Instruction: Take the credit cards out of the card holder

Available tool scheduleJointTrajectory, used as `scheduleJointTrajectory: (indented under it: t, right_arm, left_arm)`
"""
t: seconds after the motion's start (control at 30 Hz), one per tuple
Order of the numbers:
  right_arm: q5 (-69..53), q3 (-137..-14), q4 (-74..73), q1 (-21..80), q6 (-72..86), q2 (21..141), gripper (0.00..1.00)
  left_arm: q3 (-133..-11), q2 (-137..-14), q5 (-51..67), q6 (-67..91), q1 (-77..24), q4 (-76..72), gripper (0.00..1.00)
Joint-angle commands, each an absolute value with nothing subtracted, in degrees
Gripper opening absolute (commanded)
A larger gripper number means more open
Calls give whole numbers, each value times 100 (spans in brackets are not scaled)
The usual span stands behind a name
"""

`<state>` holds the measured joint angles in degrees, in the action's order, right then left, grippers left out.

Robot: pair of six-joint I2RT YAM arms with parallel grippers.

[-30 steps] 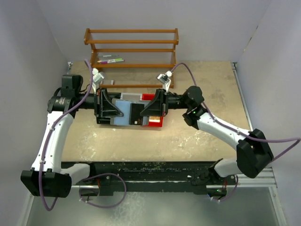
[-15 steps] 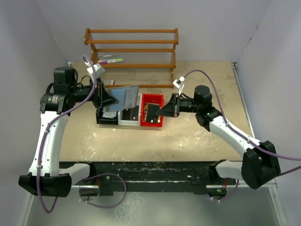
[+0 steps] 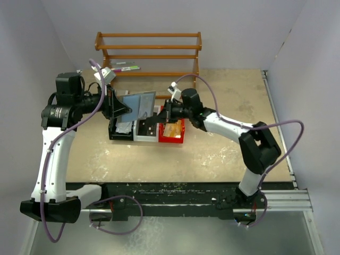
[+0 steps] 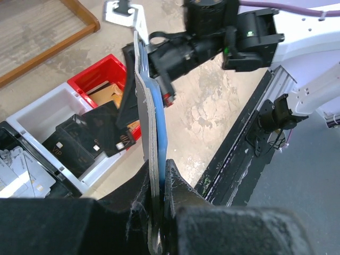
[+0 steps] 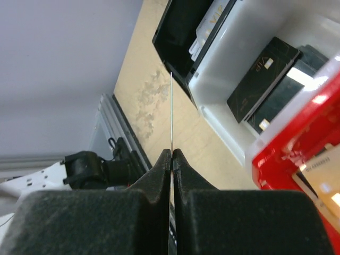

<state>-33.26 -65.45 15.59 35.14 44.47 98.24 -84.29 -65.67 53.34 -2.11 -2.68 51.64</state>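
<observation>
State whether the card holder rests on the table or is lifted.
Lifted: the left gripper holds the card holder tilted above the bins.

Grey-blue card holder (image 3: pixel 139 103), black credit card (image 3: pixel 153 120), black, white and red bins (image 3: pixel 144 137).

- One card holder (image 3: pixel 139 103).
- Three bins (image 3: pixel 146 138): black, white, red.
- Two black cards (image 5: pixel 262 78) in the white bin.
- One wooden rack (image 3: pixel 149 48) at twelve o'clock.
- Two robot arms (image 3: pixel 53 154).
</observation>
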Motion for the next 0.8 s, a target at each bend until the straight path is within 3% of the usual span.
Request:
scheduleJointTrajectory:
  t: [0.0,0.47,0.77]
  right_arm:
    - [-2667,-7274,1380,3720,4429,10345,0]
    - [-2062,-8437,969,4092,4510,11611,0]
    - [-1652,-8427,585,4145,4270,11323,30]
  left_arm:
    - [-8739,-6431,5602,-125,-256,5113,4]
    - [-8613,-6316,6357,-28,-259,5187,4]
    - [-8632,-6269,6544,-84,-261,5275,4]
